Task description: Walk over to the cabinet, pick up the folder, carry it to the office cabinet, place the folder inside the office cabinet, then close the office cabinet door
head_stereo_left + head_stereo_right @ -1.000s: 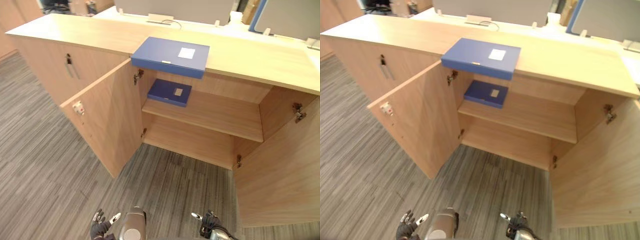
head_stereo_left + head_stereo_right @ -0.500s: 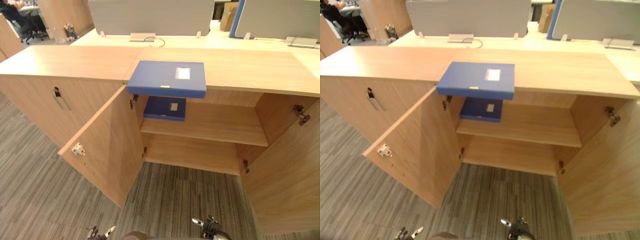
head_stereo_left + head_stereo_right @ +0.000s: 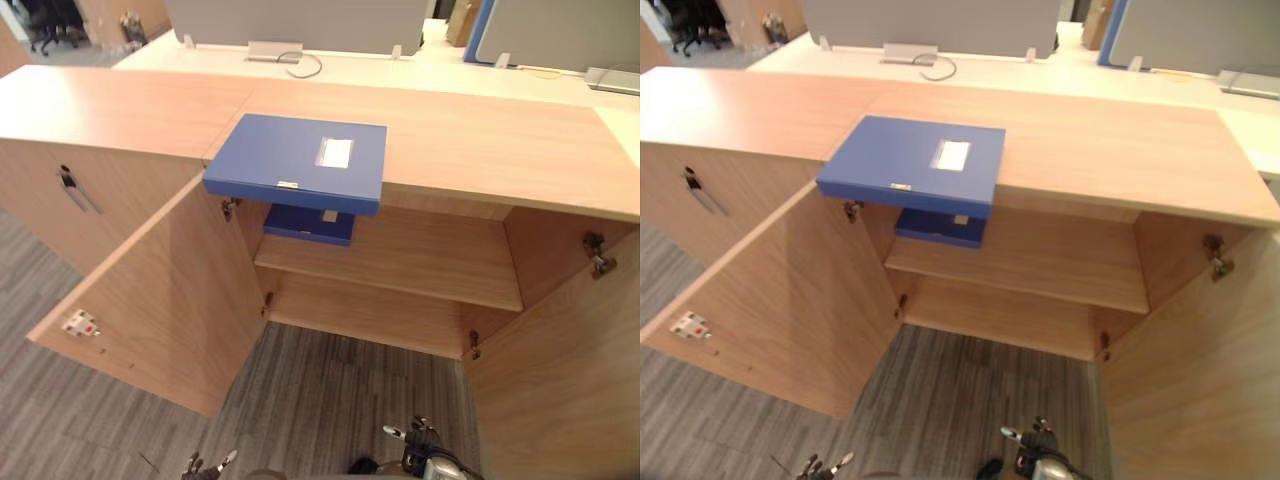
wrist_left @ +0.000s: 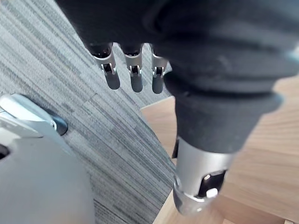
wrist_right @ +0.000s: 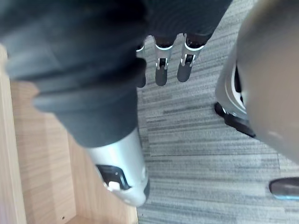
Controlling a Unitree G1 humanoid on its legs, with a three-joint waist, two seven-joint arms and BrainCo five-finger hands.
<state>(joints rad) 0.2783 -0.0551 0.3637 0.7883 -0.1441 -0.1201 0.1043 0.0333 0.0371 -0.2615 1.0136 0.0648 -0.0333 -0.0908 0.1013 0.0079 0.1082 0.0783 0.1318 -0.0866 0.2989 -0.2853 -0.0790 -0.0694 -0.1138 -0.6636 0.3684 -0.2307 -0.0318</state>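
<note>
A blue folder (image 3: 295,160) with a white label lies flat on the wooden cabinet top (image 3: 480,140), its front edge jutting over the open compartment. A second blue folder (image 3: 308,222) lies on the upper shelf (image 3: 420,260) just beneath it. Both cabinet doors stand open: the left door (image 3: 150,300) swings out toward me, the right door (image 3: 560,360) at the right. My left hand (image 3: 205,467) and right hand (image 3: 418,452) hang low over the carpet, far from the folders. Each holds nothing, its fingers (image 4: 134,77) (image 5: 161,70) straight.
A closed cabinet section with a metal handle (image 3: 75,190) adjoins on the left. Behind the cabinet runs a white desk (image 3: 400,70) with grey partitions. Grey striped carpet (image 3: 330,400) covers the floor between me and the open compartment.
The whole picture has shifted, so the camera has moved: the cabinet sits nearer and more to the left. The folders rest where they were. Both hands stay low.
</note>
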